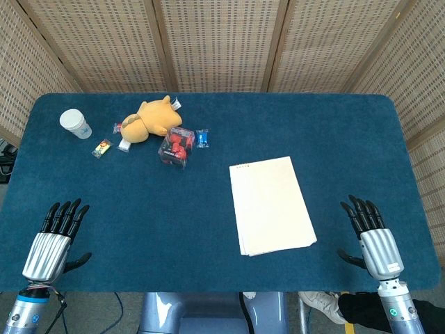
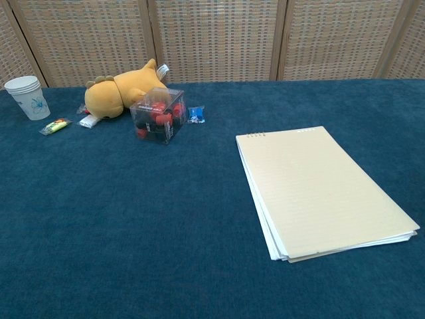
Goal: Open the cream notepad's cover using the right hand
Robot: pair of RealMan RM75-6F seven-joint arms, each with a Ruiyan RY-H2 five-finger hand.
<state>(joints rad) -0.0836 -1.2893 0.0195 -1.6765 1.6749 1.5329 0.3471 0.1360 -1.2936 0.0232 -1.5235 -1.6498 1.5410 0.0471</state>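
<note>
Cream notepad (image 1: 271,204) lying flat and closed on the blue table (image 1: 174,229), right of centre; its long axis runs from the near edge toward the far edge, slightly tilted, with the spiral binding at the far short edge. Right hand (image 1: 370,233) held above the near right corner, palm down, fingers extended and apart, grasping nothing; the notepad lies just to its left and somewhat farther out, apart from it. Left hand (image 1: 55,240) likewise released and holding nothing, at the near left corner, well apart from the notepad; the right hand is plainly the nearer. No object stands between right hand and notepad. Far-left cluster, well clear of the path: paper cup (image 1: 75,124); yellow plush toy (image 1: 151,119); clear box of red items (image 1: 176,147); small wrapped sweets (image 1: 202,138). Judged next: approach the cover's free near edge.
</note>
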